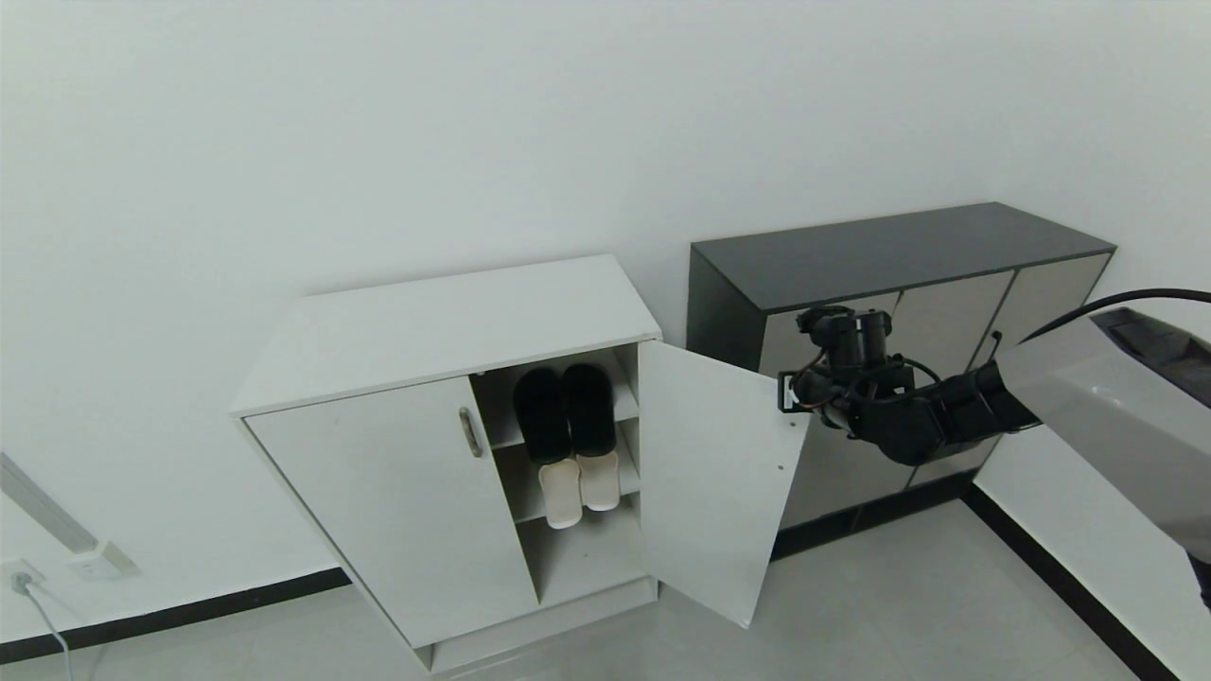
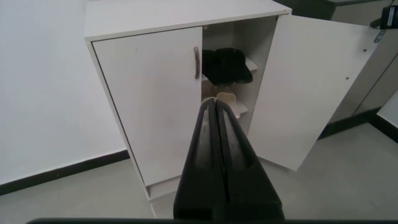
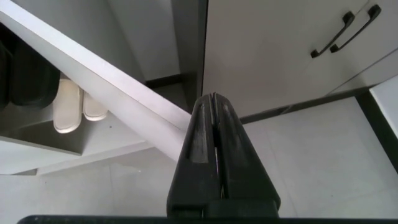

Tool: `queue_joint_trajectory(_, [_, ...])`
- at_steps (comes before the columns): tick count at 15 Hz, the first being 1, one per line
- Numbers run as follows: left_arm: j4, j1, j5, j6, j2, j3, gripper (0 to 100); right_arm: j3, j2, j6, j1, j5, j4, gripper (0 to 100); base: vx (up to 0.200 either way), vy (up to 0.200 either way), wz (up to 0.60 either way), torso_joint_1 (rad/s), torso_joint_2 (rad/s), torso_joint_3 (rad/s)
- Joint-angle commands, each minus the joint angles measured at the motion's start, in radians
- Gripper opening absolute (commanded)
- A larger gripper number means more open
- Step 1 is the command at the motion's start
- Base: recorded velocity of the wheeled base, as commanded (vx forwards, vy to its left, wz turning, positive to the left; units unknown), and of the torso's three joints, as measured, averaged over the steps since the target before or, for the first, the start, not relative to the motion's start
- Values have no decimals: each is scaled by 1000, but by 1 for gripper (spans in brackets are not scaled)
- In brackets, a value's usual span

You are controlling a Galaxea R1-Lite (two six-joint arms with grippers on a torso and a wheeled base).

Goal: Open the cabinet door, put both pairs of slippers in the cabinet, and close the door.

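The white cabinet (image 1: 445, 322) has its left door shut and its right door (image 1: 710, 473) swung open. Inside, a black pair of slippers (image 1: 566, 411) lies on the upper shelf and a white pair (image 1: 579, 484) on the shelf below. My right gripper (image 1: 787, 392) is shut and empty, its tips at the outer face of the open door near its free edge (image 3: 106, 81). My left gripper (image 2: 216, 104) is shut and empty, held back in front of the cabinet, facing the black slippers (image 2: 229, 65) and the white slippers (image 2: 227, 99).
A dark-topped cabinet (image 1: 899, 246) with grey doors and black handles (image 3: 333, 37) stands right beside the open door, behind my right arm. A wall socket box (image 1: 95, 560) and cable sit low at the far left. Grey tiled floor (image 1: 851, 615) lies in front.
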Motion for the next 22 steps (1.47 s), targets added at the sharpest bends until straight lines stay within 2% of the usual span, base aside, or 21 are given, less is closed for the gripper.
queue_joint_trajectory(1, [0,0,0,0,1,0,0,24,-22,6,18,0,0,0,0,0,0,0,0,0])
queue_joint_trajectory(5, [0,0,0,0,1,0,0,146,-103,31,124,0,-9,0,0,0,0,0,0,0])
queue_joint_trajectory(10, [0,0,0,0,1,0,0,273,-180,24,259,-4,-98,0,0,0,0,0,0,0])
queue_joint_trajectory(16, [0,0,0,0,1,0,0,362,-209,-43,285,-1,-232,0,0,0,0,0,0,0])
queue_joint_trajectory(22, [0,0,0,0,1,0,0,316,-110,-37,251,0,-232,0,0,0,0,0,0,0])
